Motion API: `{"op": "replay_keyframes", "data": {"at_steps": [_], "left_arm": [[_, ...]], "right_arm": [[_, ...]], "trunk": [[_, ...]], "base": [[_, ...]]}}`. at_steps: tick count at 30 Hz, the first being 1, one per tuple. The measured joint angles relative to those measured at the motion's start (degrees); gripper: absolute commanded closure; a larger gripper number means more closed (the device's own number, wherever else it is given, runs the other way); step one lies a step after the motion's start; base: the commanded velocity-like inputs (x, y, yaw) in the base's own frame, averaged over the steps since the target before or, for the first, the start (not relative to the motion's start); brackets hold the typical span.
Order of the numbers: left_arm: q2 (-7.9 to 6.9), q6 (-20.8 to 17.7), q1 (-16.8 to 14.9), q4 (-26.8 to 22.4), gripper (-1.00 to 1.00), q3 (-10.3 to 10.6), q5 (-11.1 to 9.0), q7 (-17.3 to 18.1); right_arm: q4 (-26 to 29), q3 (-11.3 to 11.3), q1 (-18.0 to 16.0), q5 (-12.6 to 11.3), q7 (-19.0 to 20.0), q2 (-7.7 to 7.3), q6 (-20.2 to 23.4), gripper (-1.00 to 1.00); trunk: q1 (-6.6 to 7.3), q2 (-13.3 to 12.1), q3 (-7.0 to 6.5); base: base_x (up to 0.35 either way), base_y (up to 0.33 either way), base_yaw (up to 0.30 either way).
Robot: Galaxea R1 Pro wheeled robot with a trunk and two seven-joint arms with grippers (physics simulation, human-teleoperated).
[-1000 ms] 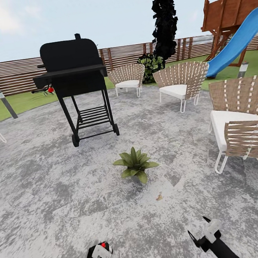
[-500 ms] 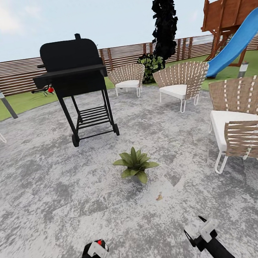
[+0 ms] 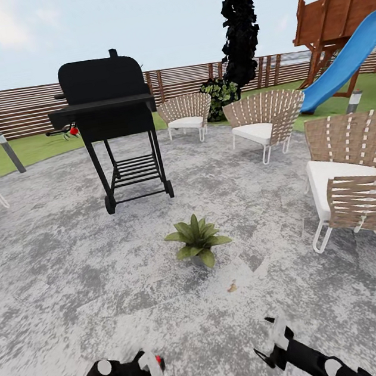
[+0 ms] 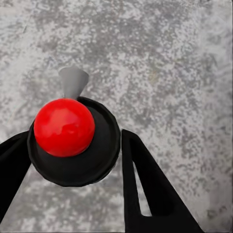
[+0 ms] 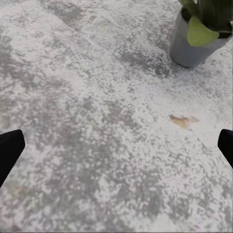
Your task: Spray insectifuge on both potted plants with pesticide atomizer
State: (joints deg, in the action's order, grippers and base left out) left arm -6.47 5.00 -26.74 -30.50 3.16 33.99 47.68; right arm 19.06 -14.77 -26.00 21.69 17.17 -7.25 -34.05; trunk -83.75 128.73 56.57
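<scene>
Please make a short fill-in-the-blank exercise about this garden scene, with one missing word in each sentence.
1. The left gripper is shut on a bottle with a round ____ top.
2. The potted plant stands on the grey ____.
3. Behind the plant stands a black ____ on wheels.
4. The right gripper holds ____.

Missing words: red; patio; grill; nothing

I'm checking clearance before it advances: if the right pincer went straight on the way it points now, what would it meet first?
Most likely the bare grey patio paving. The open right pincer looks down at it; the potted plant sits off to one side of that line, though depth is hard to judge.
</scene>
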Motion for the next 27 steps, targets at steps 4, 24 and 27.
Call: {"op": "replay_keyframes", "data": {"at_steps": [4,24,27], "left_arm": [[0.29,-0.11,-0.19,-0.46,1.0,-0.03,3.93,4.7],[6.31,-6.36,-0.23,-3.99,1.0,-0.02,17.2,6.31],[6.96,-6.35,-0.24,-3.95,1.0,0.09,17.41,6.29]], "right_arm": [[2.75,0.08,0.0,0.51,3.26,0.12,0.34,-1.0],[6.56,-0.04,-0.03,0.46,16.77,0.91,0.48,1.0],[6.62,-0.08,0.0,0.53,19.4,2.01,0.44,1.0]], "trunk": [[0.0,0.0,0.0],[0.0,0.0,0.0],[0.0,0.0,0.0]], "base": [[0.0,0.0,0.0],[0.0,0.0,0.0],[0.0,0.0,0.0]]}}
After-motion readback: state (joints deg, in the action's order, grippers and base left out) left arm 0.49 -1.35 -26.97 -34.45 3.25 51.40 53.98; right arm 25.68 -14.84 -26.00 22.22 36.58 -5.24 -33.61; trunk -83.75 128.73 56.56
